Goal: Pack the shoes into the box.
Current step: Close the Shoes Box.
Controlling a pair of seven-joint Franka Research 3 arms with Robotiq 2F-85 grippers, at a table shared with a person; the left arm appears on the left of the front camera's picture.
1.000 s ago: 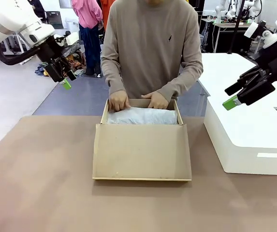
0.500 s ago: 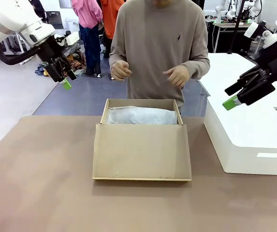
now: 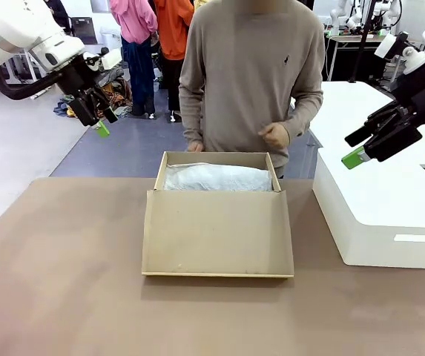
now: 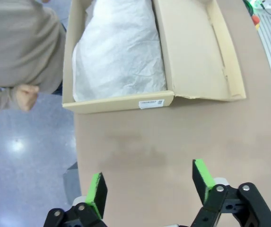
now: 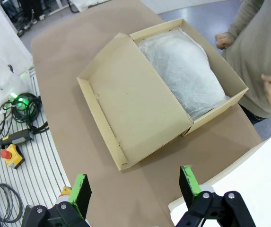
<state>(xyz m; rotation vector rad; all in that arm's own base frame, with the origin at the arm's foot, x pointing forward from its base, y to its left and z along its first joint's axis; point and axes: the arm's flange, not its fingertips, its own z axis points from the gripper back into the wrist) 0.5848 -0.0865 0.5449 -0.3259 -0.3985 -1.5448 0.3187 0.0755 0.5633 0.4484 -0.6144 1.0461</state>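
Both spread wide, my left gripper (image 4: 149, 178) and right gripper (image 5: 135, 183) above the table (image 3: 64, 259), box (image 3: 217, 233) open, tissue paper (image 3: 216, 178) inside, person (image 3: 249, 67) behind.

You're in a robotics lab: a polished grey floor (image 3: 19, 148) at the front view's left, people (image 3: 153, 30) standing at its top, and cables (image 5: 24, 106) and a stop button (image 5: 8, 156) at the right wrist view's lower left.
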